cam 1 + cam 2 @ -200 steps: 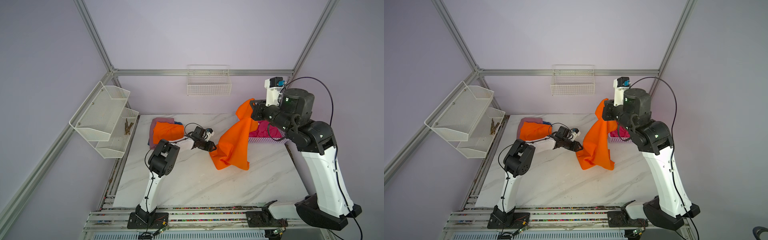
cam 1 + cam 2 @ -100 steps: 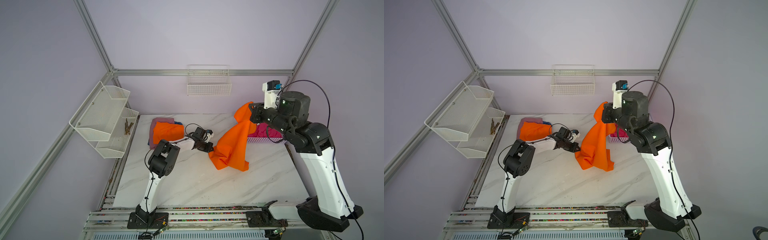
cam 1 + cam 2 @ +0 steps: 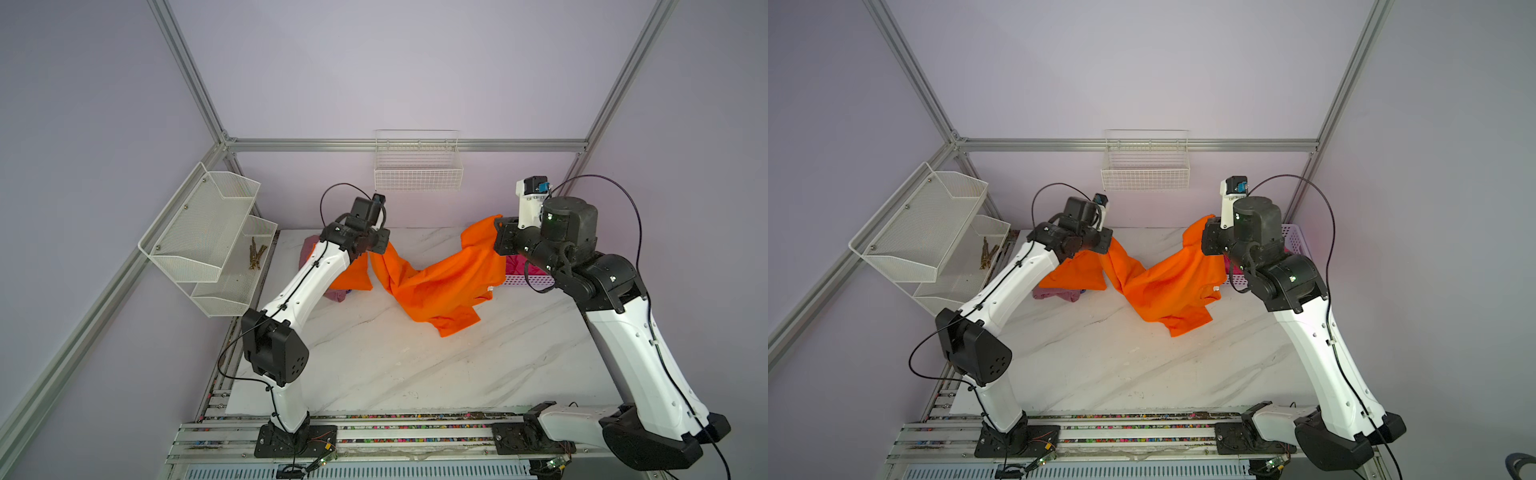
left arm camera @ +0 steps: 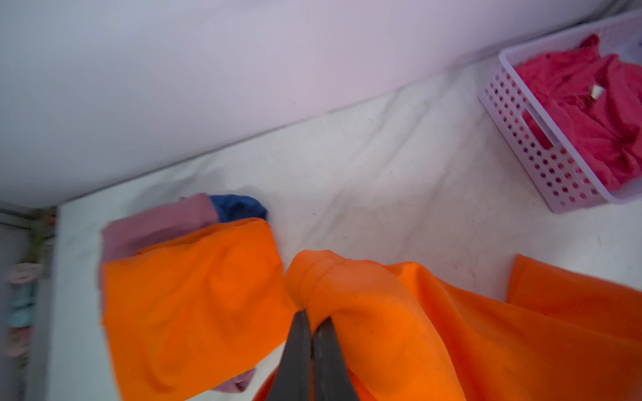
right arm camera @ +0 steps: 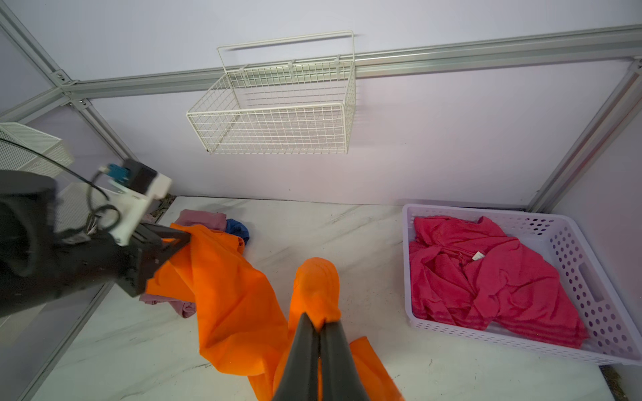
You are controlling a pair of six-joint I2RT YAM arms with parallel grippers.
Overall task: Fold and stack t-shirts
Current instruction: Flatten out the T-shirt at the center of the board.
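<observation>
Above marble surface (image 3: 374,374), left hand (image 4: 311,321) just pinched and raised orange shirt (image 3: 440,286); right hand (image 5: 319,321) pinches it too, so spreading can begin.

txt: none legible | labels: white tag (image 5: 478,256) on hot pink shirt (image 5: 493,288), too small to read

Glossy white link shells (image 3: 631,361) join matte black joint housings (image 3: 276,355), with thin black cables (image 3: 639,241) looped alongside and tapered dark grey gripper fingers (image 5: 301,361).
</observation>
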